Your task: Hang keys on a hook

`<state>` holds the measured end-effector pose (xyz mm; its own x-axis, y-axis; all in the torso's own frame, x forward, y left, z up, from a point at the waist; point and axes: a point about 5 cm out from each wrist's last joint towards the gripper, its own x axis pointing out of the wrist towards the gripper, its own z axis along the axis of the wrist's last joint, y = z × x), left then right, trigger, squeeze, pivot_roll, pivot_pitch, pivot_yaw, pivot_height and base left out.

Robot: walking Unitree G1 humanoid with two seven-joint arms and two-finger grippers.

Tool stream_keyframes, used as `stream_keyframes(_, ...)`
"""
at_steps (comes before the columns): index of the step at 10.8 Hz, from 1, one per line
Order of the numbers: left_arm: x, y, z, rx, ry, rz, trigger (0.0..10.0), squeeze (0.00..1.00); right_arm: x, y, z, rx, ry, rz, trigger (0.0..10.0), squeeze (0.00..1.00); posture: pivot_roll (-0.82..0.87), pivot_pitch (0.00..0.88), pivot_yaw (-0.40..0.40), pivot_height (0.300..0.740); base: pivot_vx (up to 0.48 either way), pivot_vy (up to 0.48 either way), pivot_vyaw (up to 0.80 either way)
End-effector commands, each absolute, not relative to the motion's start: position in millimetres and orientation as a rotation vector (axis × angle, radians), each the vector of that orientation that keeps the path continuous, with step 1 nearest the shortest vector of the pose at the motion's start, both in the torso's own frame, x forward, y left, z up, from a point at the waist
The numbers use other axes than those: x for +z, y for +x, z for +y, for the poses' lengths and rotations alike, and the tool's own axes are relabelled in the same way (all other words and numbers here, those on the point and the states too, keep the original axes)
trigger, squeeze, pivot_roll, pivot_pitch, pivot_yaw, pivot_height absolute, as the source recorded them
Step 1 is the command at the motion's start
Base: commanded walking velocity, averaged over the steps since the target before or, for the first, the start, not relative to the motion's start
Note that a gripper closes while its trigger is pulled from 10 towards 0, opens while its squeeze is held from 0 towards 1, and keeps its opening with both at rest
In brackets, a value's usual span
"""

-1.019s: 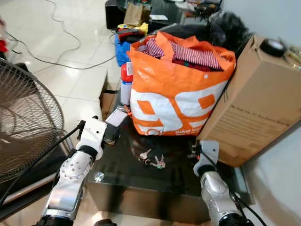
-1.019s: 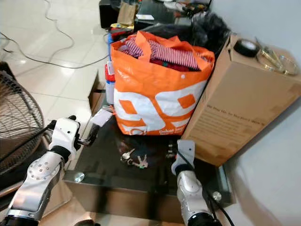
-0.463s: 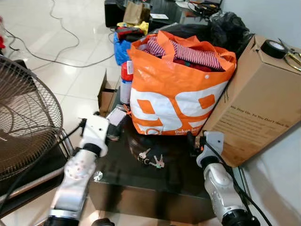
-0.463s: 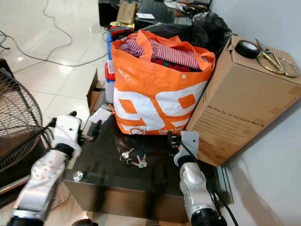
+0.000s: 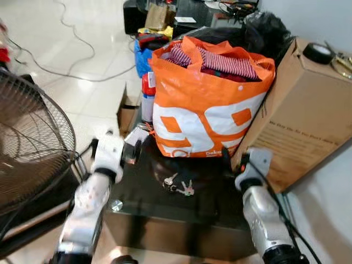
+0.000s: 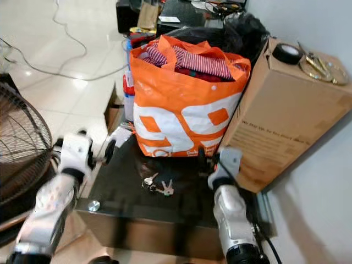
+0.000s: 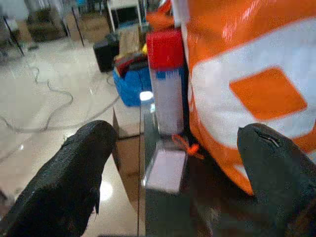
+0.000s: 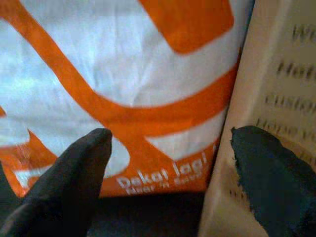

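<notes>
Keys (image 5: pixel 177 185) lie loose on our dark glass surface (image 5: pixel 165 212), between both tools. Left tool (image 7: pixel 173 163) and right tool (image 8: pixel 168 163) gape, empty. Light, jangly, slippery; we'd pinch the ring.

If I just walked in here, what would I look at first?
Probably the big orange and white shopping bag stuffed with striped clothes, standing at the back of the dark glass-topped table. Right beside it leans a tall brown cardboard box. In front of the bag a small bunch of metal keys lies on the glass, between the left tool and the right tool, both open.
</notes>
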<state>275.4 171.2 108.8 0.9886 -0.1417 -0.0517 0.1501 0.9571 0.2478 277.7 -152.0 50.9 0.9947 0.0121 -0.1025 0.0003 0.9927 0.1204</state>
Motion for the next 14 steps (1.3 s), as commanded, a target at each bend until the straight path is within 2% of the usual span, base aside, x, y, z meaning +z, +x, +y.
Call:
stream_keyframes(1, 106, 277, 168, -0.179, 0.265, 0.042, 10.0, 0.0, 106, 291, -168, -0.001, 0.062, -0.064, 10.0, 1.0, 0.03, 0.0, -0.051, 0.74, 0.0, 0.0, 0.0)
stream_keyframes(4, 105, 278, 170, -0.225, 0.278, 0.053, 10.0, 0.0, 103, 285, -169, -0.041, 0.034, -0.041, 10.0, 1.0, -0.01, 0.0, 0.008, 0.74, 0.0, 0.0, 0.0)
stream_keyframes(7, 107, 271, 175, -0.193, 0.294, 0.058, 10.0, 0.0, 95, 274, -162, -0.022, 0.009, 0.014, 10.0, 1.0, 0.04, 0.0, -0.045, 0.74, 0.0, 0.0, 0.0)
stream_keyframes(8, 106, 260, 181, -0.177, 0.299, 0.068, 10.0, 0.0, 89, 268, -157, 0.001, 0.026, 0.046, 10.0, 0.0, 0.06, 0.0, -0.06, 0.74, 0.0, 0.0, 0.0)
stream_keyframes(10, 104, 249, 180, -0.178, 0.291, 0.091, 10.0, 0.0, 84, 254, -156, 0.042, 0.047, 0.102, 10.0, 0.0, 0.05, 0.0, -0.056, 0.74, 0.0, 0.0, 0.0)
stream_keyframes(11, 103, 257, 176, -0.203, 0.286, 0.094, 10.0, 0.0, 85, 250, -163, 0.003, 0.053, 0.107, 10.0, 0.0, 0.02, 0.0, -0.023, 0.74, 0.0, 0.0, 0.0)
stream_keyframes(13, 106, 264, 162, -0.244, 0.29, 0.077, 10.0, 0.0, 90, 256, -173, -0.054, 0.091, 0.124, 10.0, 0.0, 0.02, 0.0, -0.046, 0.74, 0.0, 0.0, 0.0)
stream_keyframes(14, 106, 262, 165, -0.21, 0.272, 0.079, 10.0, 0.0, 91, 258, -177, -0.067, 0.088, 0.133, 10.0, 0.0, 0.02, 0.0, -0.058, 0.74, 0.0, 0.0, 0.0)
